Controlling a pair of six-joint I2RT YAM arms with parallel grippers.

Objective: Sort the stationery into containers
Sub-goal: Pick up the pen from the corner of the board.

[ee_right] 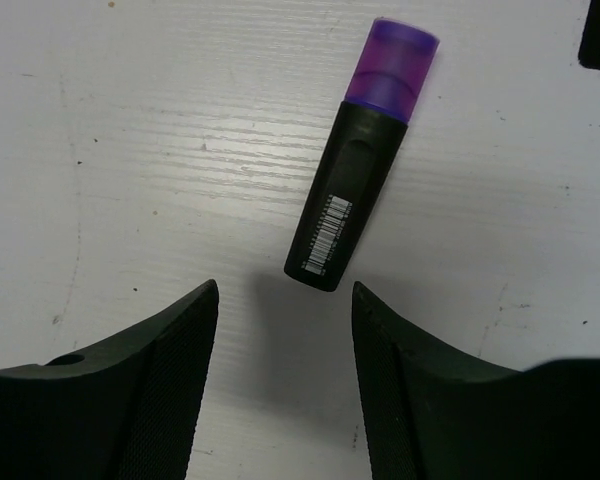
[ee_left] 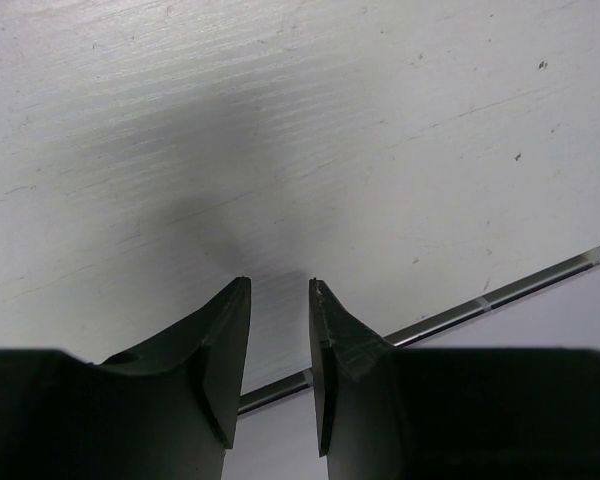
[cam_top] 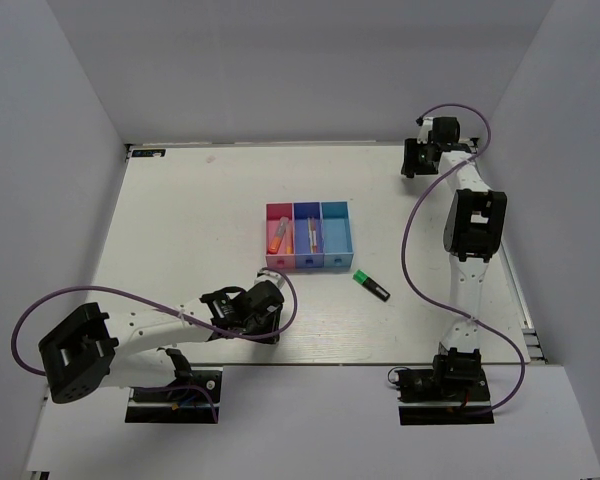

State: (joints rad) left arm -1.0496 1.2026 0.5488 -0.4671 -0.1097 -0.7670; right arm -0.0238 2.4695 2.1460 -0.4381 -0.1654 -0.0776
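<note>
Right wrist: black highlighter point(ee_right: 342, 190), purple cap, barcode label; right pincer point(ee_right: 285, 286) spread wide.

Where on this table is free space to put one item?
Free: the wide left part of the white table, left of the three joined plastic bins, and the far strip behind them. Crowded: in front of the bins, with the left gripper and the green-black highlighter.
</note>
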